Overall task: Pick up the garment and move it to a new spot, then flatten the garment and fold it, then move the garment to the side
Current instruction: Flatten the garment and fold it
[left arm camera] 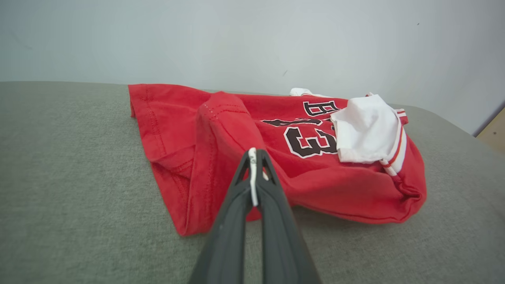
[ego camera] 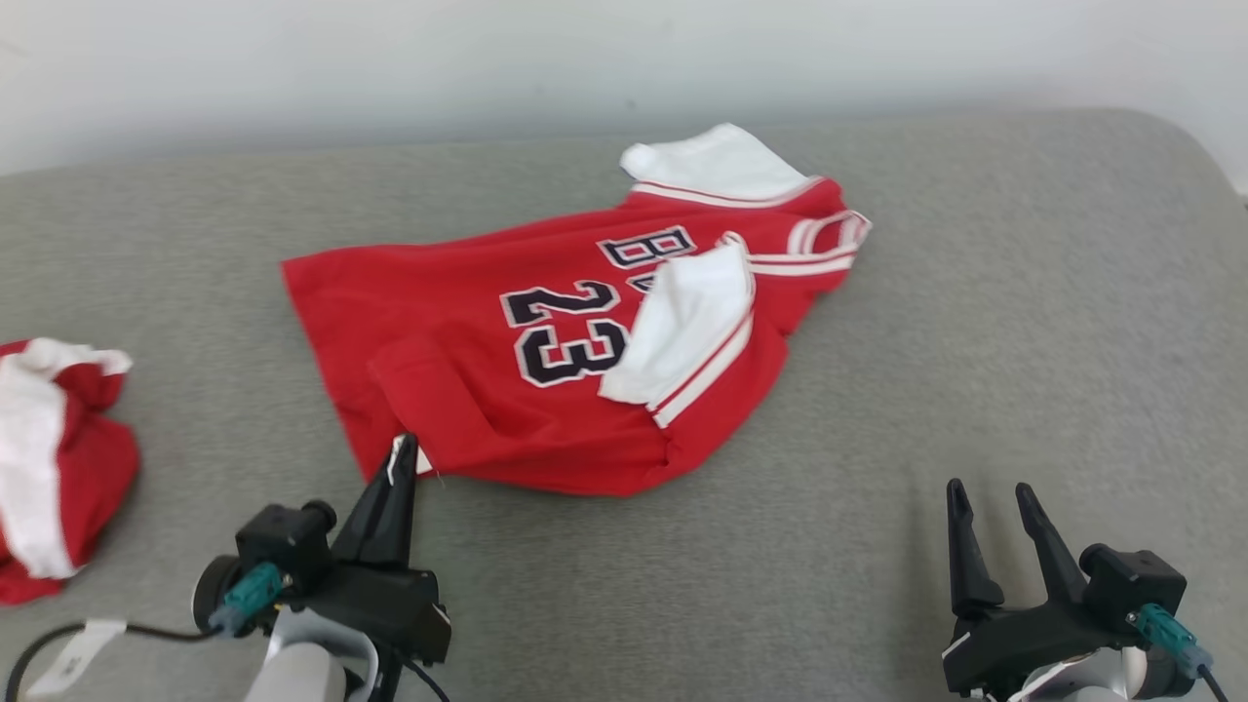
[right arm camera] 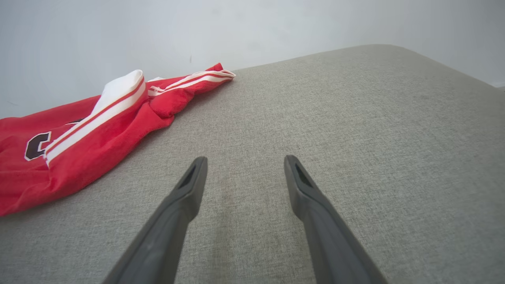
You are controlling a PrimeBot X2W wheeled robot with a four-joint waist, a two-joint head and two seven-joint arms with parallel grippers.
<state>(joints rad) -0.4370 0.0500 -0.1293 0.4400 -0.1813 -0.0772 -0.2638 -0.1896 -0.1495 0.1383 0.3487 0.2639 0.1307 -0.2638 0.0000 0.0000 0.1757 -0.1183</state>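
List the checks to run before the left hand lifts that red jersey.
1. Grip: ok. The left hand is shut on the near folded hem of the jersey.
2. Amount of cloth pinched: cannot tell.
3. Second arm free: ok. The right hand is open, empty and apart from the jersey.
4. Jersey lying flat: not ok. The white sleeve is folded over the number and the hem is bunched.
5. Room for a new spot: ok. The grey surface is bare to the right.
6. Separation: ok. The other red-and-white garment lies apart at the left.
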